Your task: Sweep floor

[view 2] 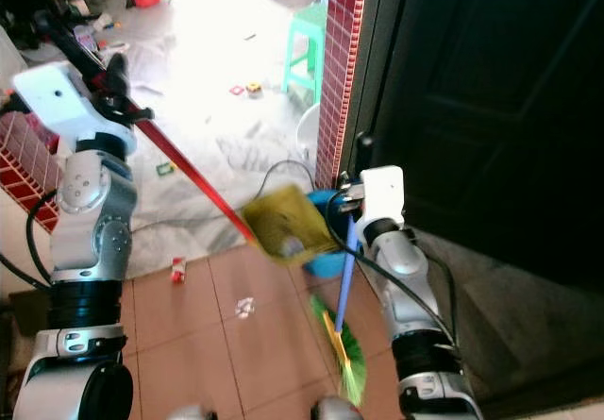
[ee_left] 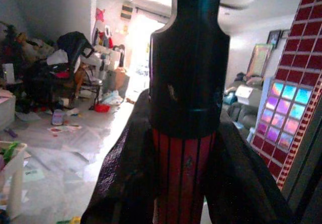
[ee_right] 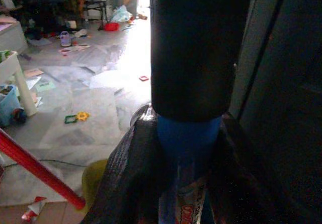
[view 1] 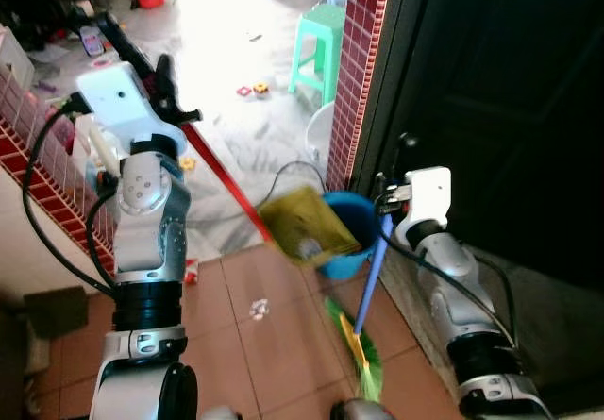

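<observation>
Terracotta floor tiles lie nearest, a white scrap just beside my broom, whose blue handle my right tool grips. My left tool clamps the dustpan, tilted above the blue bin; careless tipping could spill its load beside it.

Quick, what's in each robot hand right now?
Left gripper: shut on the red dustpan handle.
Right gripper: shut on the blue broom handle.
</observation>
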You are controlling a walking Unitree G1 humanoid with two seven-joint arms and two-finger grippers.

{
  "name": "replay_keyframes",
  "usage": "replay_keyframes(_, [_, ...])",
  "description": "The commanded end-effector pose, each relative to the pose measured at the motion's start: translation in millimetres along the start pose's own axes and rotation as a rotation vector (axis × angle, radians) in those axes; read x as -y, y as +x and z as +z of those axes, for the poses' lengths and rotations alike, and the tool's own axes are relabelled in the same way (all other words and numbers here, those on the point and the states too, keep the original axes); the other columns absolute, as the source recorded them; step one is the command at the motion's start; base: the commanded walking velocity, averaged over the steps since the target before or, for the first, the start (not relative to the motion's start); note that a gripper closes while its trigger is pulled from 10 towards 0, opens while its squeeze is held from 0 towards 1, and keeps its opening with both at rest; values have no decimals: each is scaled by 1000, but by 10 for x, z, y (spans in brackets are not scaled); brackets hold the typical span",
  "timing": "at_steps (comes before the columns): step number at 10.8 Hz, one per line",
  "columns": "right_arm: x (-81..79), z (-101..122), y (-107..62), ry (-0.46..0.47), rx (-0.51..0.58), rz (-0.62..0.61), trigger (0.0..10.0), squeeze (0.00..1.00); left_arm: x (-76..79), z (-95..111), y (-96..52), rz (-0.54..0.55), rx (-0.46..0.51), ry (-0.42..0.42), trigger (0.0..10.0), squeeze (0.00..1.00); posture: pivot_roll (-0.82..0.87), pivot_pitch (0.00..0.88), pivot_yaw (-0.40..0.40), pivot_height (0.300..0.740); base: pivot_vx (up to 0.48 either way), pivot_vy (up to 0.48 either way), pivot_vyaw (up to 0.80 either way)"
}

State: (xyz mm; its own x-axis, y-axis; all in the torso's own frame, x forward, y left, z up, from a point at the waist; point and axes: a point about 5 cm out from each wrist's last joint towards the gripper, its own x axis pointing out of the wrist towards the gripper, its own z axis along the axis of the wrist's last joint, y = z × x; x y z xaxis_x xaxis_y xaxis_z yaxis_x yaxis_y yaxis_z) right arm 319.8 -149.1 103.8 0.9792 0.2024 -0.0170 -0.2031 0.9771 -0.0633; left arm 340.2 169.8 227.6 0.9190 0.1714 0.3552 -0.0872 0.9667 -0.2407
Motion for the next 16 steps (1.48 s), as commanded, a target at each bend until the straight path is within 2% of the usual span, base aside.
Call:
replay_keyframes(1, [6, 79, 9, -7, 27, 0, 10000, 0, 28, 244, 84, -7, 115, -2, 10000, 0, -77, 0, 30, 740, 289, 0, 0])
replay_keyframes(9, [-59, 87, 33, -14, 26, 21, 10000, 0, 47, 159, 29, -23, 85, 0, 10000, 0, -72, 0, 26, 740, 402, 0, 0])
replay_keyframes(11, [-60, 85, 41, -12, 21, 22, 10000, 0, 59, 134, 13, -25, 72, 3, 10000, 0, -71, 0, 25, 740, 353, 0, -800])
replay_keyframes(13, [-57, 80, 44, -13, 20, 23, 10000, 0, 57, 124, -4, -20, 68, -17, 10000, 0, -68, 0, 21, 740, 0, 0, -256])
replay_keyframes(16, [-38, 70, 48, -14, 11, 23, 10000, 0, 58, 94, -19, -35, 55, 13, 10000, 0, -68, 0, 20, 740, 0, 0, 0])
